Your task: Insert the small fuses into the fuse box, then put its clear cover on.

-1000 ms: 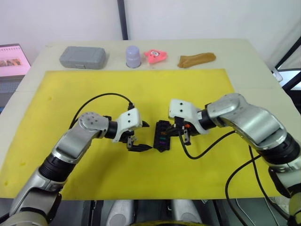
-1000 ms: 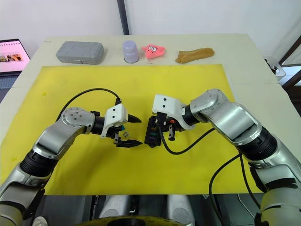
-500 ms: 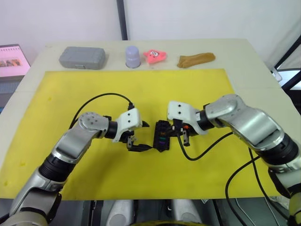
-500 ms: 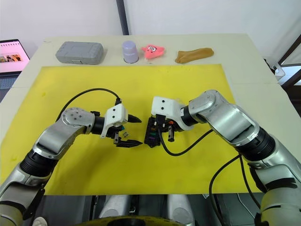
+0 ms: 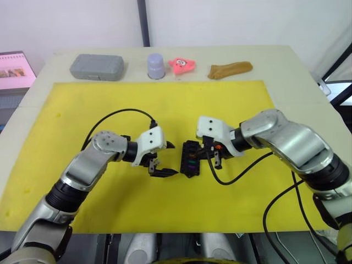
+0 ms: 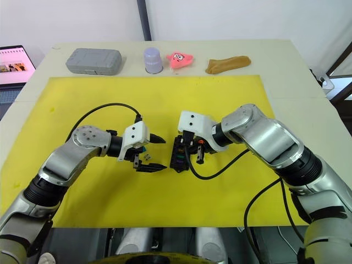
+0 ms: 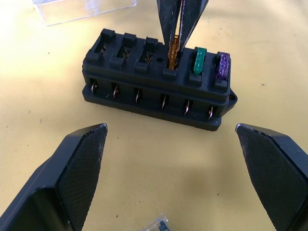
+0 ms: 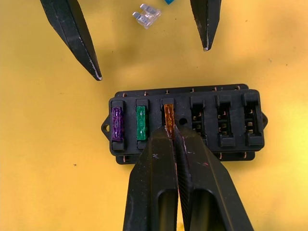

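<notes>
Fuse box (image 5: 191, 164) on the yellow mat (image 5: 110, 104) is the centre of things, lying between the two arms with its long axis running near to far. The right end effector (image 8: 172, 132) comes at it from the right side and is the one in contact: its fingers are pinched together on an amber fuse (image 8: 168, 115) that stands in the third slot of the row, next to a green fuse (image 8: 140, 123) and a purple fuse (image 8: 117, 124) already seated toward the tabbed end. The amber one seems only partly down, so my guess is the next move is a straight push into the slot, in line with the fingers.

The left end effector (image 5: 163, 160) sits just left of the box, apart from it, fingers spread wide and holding nothing. A pale grey fuse (image 8: 146, 15) lies loose on the mat between those spread fingers, so the left arm is the nearer one for that piece; a bit of teal shows just beside it.

The box is a black block with a single row of slots; three slots beyond the amber fuse in this row stand empty. The clear cover (image 7: 82, 7) lies on the mat on the box's right side, not yet fitted.

At the far edge of the bench (image 5: 286, 60) sits a grey case (image 5: 97, 66).
</notes>
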{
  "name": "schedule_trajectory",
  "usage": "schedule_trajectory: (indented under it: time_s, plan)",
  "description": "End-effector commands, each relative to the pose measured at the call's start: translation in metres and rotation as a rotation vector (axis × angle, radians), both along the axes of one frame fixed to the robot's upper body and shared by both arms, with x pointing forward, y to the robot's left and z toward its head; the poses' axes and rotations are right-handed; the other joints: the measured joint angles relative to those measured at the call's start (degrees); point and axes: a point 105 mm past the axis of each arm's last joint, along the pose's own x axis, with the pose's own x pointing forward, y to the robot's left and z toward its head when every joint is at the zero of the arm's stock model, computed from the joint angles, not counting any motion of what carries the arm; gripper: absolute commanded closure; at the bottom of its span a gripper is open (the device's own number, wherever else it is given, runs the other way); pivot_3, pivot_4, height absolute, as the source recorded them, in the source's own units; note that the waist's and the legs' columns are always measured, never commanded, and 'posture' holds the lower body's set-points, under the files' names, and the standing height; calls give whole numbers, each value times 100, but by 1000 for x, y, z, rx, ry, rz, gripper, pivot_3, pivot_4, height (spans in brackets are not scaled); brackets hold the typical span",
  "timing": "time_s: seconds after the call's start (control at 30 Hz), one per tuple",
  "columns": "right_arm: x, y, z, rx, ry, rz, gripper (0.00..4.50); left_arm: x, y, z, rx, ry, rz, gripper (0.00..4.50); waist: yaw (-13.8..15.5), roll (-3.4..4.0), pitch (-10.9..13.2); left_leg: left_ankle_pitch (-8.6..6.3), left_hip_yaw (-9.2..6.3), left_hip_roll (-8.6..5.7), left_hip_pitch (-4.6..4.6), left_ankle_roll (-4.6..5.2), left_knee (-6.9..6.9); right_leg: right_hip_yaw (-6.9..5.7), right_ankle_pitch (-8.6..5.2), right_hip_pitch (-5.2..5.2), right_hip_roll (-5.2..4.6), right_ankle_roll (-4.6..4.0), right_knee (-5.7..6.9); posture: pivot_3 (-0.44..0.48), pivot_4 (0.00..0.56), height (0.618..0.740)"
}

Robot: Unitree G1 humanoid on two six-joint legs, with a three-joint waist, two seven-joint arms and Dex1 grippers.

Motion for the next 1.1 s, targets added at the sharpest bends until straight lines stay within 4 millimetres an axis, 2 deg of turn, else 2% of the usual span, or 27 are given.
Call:
schedule_trajectory:
  time_s: [0.03, 0.8, 1.1]
  plan:
    - [2, 1, 9, 0, -45, 2, 4470, 0, -2, 10, -15, -42, -16, 0, 0, 0, 0, 0, 0, 0, 0, 0, 0, 0, 0, 0, 0, 0, 0, 0, 150, 740]
    - [3, -3, -13, -128, -70, 4, 4470, 0, -1, 9, -16, -41, -5, 0, -2, -2, -3, 0, -1, 0, 6, 0, 0, 0, 0, 6, 1, 0, 0, 0, 150, 740]
    - [5, -1, -8, -113, -83, 9, 4470, 1, -1, 9, -16, -41, -2, 0, -2, -4, -4, -1, -1, 1, 9, 2, 0, 0, 0, 9, 1, 0, 0, 0, 150, 740]
